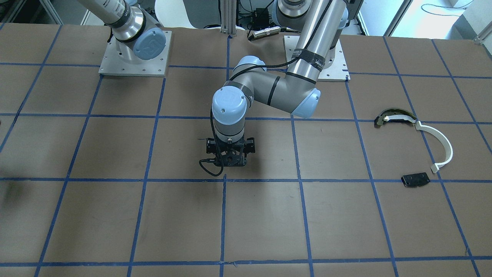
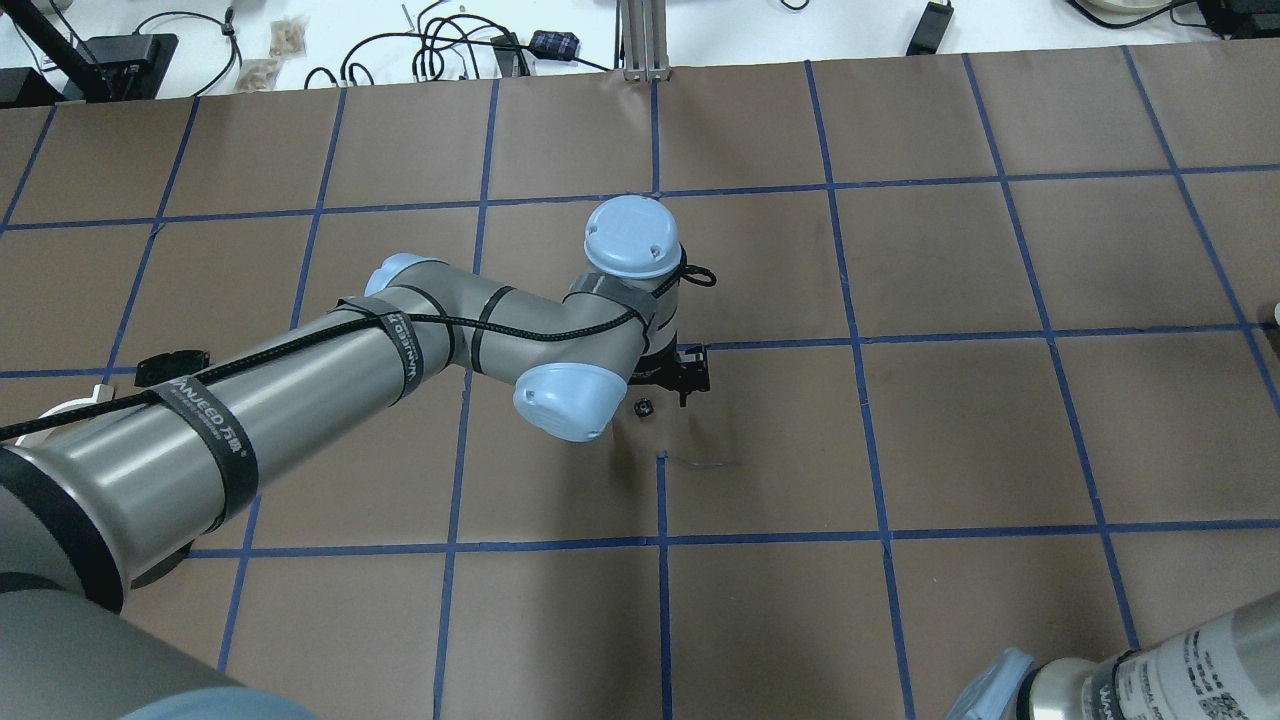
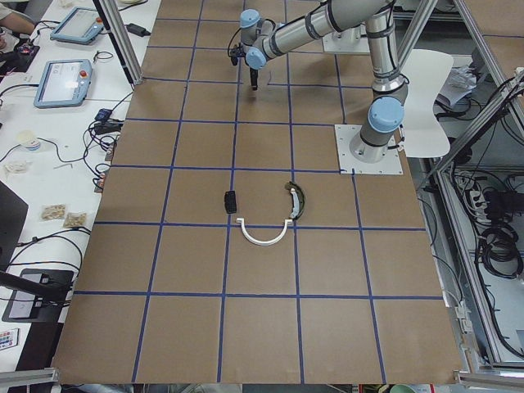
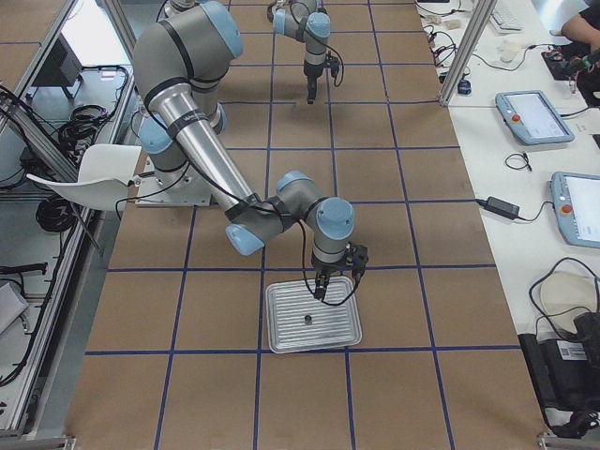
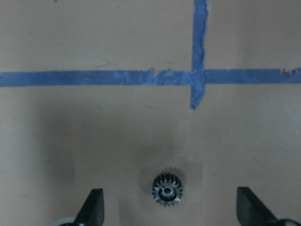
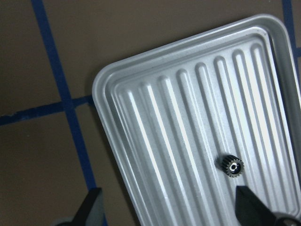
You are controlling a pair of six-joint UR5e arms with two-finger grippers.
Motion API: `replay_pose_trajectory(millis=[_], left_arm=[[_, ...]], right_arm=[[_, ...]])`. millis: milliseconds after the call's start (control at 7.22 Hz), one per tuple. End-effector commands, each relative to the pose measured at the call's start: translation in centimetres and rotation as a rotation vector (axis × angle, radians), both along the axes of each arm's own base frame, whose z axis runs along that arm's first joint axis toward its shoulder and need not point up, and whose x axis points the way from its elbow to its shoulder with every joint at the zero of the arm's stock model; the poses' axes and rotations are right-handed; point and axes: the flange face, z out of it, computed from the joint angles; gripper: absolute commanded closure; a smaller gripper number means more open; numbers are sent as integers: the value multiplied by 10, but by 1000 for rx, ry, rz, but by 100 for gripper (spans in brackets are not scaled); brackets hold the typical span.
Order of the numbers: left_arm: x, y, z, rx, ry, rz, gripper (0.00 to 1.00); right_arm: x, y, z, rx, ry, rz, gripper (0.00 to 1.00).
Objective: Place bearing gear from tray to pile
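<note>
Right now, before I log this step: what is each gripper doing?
Left gripper: open, empty, over a gear on the table.
Right gripper: open, empty, over the tray.

A brown table cover (image 1: 115,215) is gridded with blue tape (image 5: 200,47), and one tape crossing is seen just ahead of the fingers (image 5: 94,209) of the left gripper (image 5: 169,190). A white bench (image 4: 525,248) with tablets (image 4: 534,114) and cables is set along the table edge, well apart from those fingers. A white chair (image 3: 426,115) and aluminium posts (image 3: 119,41) are seen at the table's edges, and the light is even with soft shadows.
</note>
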Motion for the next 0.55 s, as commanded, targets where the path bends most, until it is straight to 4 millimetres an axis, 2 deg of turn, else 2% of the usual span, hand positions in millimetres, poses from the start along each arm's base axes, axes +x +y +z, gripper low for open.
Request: replay_pose_trajectory(millis=[0,139,277,416], left_arm=[[0,1,-2,6,1,26,22],[0,1,-2,5,2,23,48],[0,2,-5,11,1,23,68],[0,3,-10,16,-1,20,83]], right_arm=[[-37,5,-34,0,2,-32,0],[-47,9,-42,2,-9,-43,5],[-52,12,-47,7,-13,-49,11],[-60,24,-53,14,-26,-38,15]])
